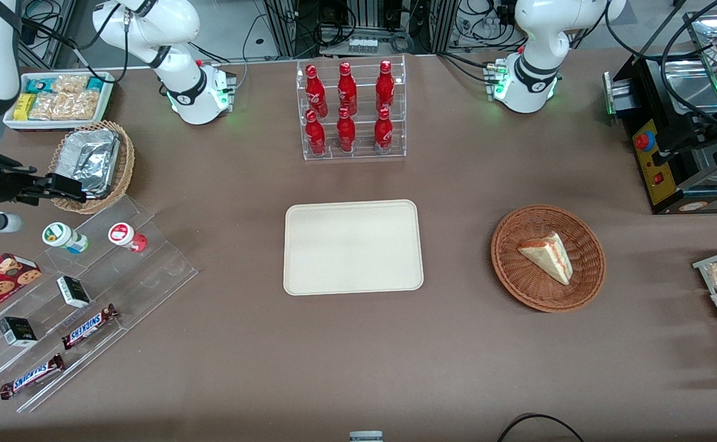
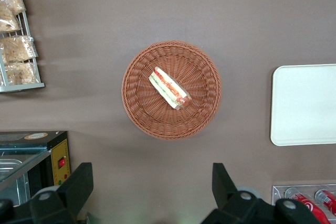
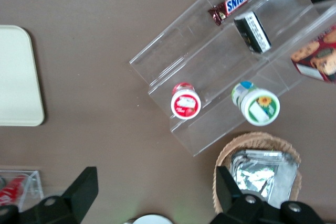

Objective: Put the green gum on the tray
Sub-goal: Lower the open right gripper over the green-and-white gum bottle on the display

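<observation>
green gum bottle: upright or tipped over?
Upright: the green gum stands on the clear stepped shelf, round lid up. The gripper, open, hovers above the foil basket.

Green gum (image 1: 64, 237) stands upright on clear shelf (image 1: 97, 288); beige tray (image 1: 353, 247) bare.

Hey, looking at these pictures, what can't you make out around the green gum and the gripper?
- Green gum: body label print too small, both views.
- Gripper: front view, dark against the foil basket; wrist view cuts its base off.
- Tray: cut by wrist view's edge.
</observation>
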Action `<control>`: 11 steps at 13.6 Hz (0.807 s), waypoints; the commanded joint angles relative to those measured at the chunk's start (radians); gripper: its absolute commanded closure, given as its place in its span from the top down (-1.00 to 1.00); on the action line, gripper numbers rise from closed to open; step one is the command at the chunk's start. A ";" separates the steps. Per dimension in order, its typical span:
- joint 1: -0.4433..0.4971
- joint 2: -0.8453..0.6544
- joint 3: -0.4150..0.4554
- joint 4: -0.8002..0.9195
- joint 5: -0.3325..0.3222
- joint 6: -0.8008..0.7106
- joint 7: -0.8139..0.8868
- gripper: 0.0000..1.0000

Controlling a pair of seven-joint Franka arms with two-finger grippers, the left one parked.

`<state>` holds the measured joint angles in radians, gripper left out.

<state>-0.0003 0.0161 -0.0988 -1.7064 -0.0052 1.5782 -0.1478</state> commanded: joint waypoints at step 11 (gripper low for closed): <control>-0.153 0.018 -0.025 -0.237 -0.002 0.410 -0.903 1.00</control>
<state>-0.1399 0.0234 -0.1231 -1.9394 -0.0052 1.9563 -0.9851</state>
